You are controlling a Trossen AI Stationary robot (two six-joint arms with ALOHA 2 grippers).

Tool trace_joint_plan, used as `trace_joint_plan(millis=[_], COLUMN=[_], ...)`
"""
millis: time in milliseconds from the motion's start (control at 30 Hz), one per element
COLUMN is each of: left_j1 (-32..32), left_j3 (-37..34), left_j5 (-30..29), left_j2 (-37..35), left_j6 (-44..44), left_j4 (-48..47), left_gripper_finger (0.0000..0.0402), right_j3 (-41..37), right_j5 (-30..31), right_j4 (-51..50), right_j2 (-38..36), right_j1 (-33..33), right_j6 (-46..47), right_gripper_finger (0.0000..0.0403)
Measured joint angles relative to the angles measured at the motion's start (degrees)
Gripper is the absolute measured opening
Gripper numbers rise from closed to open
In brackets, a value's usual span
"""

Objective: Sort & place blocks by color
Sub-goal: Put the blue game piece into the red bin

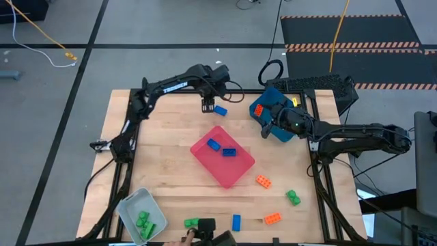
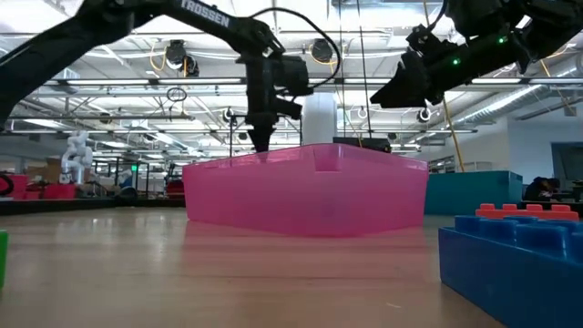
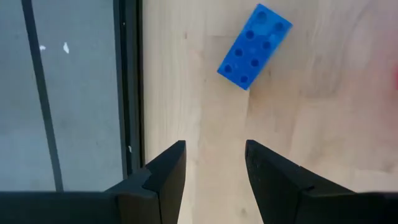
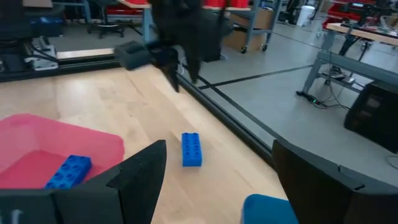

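A loose blue block (image 3: 254,46) lies flat on the wooden table near its far edge, also seen in the high view (image 1: 220,110). My left gripper (image 3: 214,174) points down just beside it, open, nothing between its fingers; it shows in the high view (image 1: 208,104) too. My right gripper (image 4: 217,180) is open and held level above the dark blue tray (image 1: 273,113), which holds an orange block. The pink tray (image 1: 222,156) at mid-table holds two blue blocks (image 1: 220,148). The grey tray (image 1: 140,213) at the near left holds green blocks.
Loose blocks lie near the front edge: orange (image 1: 263,181), green (image 1: 293,197), orange (image 1: 272,219), blue (image 1: 236,222), green (image 1: 191,223). The table's black frame rail (image 3: 127,93) runs close to my left gripper. Bare wood lies left of the pink tray.
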Motion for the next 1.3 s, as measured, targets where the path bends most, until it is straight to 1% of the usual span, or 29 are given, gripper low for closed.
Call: trace_joint_plan(millis=[133, 267, 333, 433, 567, 700, 1067, 1300], left_j1=[-0.3, -1.57, -2.14, -2.83, -3.08, -3.15, -2.4, -2.27], left_j3=[0.31, -0.53, -1.03, -1.09, -1.17, -1.06, -1.19, -1.19], left_j5=[0.26, 2.5, 4.09, 6.57, 7.02, 8.72, 9.16, 8.91], left_j2=[1.06, 0.99, 1.27, 2.17, 2.76, 3.56, 8.21, 8.38], left_j6=[1.54, 4.83, 5.14, 3.17, 2.01, 1.29, 1.71, 1.47], left_j4=[3.81, 8.3, 8.07, 7.43, 7.97, 7.83, 8.39, 12.07], left_gripper_finger=[0.0168, 0.0168, 0.0168, 0.0168, 0.0168, 0.0168, 0.0168, 0.0168], right_j3=[0.0, 0.0, 0.0, 0.0, 0.0, 0.0, 0.02, 0.02], right_j5=[0.02, 0.0, 0.0, 0.0, 0.0, 0.04, 0.02, 0.0], right_j4=[-1.69, -2.27, -2.53, -2.58, -2.59, -2.07, -1.27, -1.83], right_j2=[0.0, 0.0, 0.0, 0.0, -0.1, -0.54, -2.21, -2.19], right_j1=[1.71, 3.79, 4.84, 6.34, 7.88, 8.25, 8.24, 8.24], right_j6=[0.42, 0.86, 0.87, 0.87, 0.88, 0.61, 0.36, 0.45], right_gripper_finger=[0.0286, 0.0286, 0.0286, 0.0286, 0.0286, 0.0286, 0.0286, 0.0286])
